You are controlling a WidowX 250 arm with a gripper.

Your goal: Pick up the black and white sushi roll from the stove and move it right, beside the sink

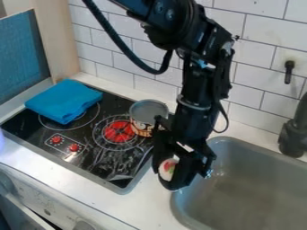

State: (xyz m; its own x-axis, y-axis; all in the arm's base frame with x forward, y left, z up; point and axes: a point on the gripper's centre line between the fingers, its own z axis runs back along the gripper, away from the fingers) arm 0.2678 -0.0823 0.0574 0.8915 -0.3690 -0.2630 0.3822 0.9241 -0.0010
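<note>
Black pincer [174, 179] holds a white-and-red object [168, 169] between its fingers.

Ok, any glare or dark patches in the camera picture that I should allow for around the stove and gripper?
Camera view: whitish reflections streak the black cooktop, mostly towards its near corner; the gripper is so dark that its parts run together, while the white, red and green thing in it stands out bright; soft sheen on the sink.

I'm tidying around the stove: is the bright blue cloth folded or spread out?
Folded: the bright blue cloth lies in a compact, layered bundle on the black glass stovetop.
</note>
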